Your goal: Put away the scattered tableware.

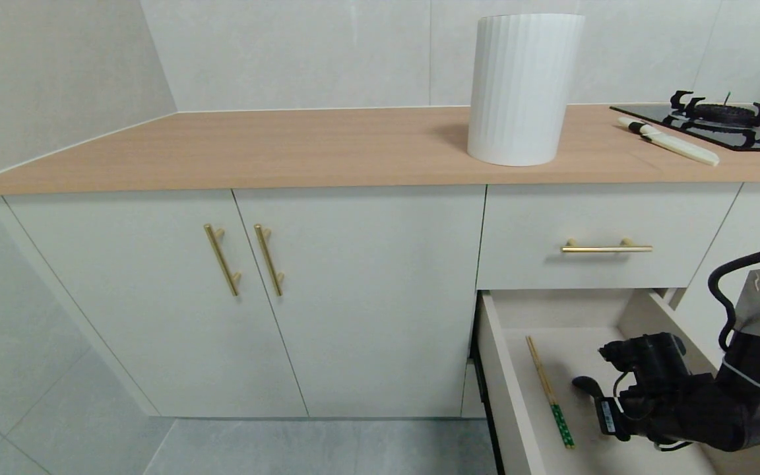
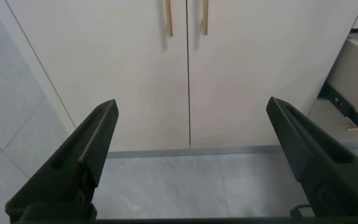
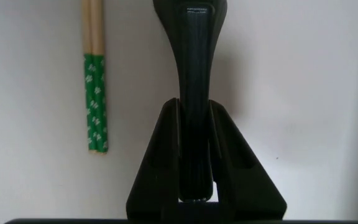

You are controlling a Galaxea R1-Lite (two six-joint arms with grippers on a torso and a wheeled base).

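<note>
The open drawer (image 1: 495,369) juts out low on the right, with room on its pale floor beside the green-tipped chopsticks (image 1: 549,399) lying lengthwise near its left wall. Over that floor the right gripper (image 3: 194,115) is clamped on a black utensil (image 3: 191,50) — handle pinched between the fingers. The left gripper (image 2: 191,109) is spread wide, holding nothing, facing the shut cabinet doors (image 2: 135,74). Farther up, on the wooden countertop (image 1: 287,145), a white ribbed canister (image 1: 524,89) stands near the front edge — a pale knife (image 1: 667,140) lies by the hob (image 1: 723,122).
</note>
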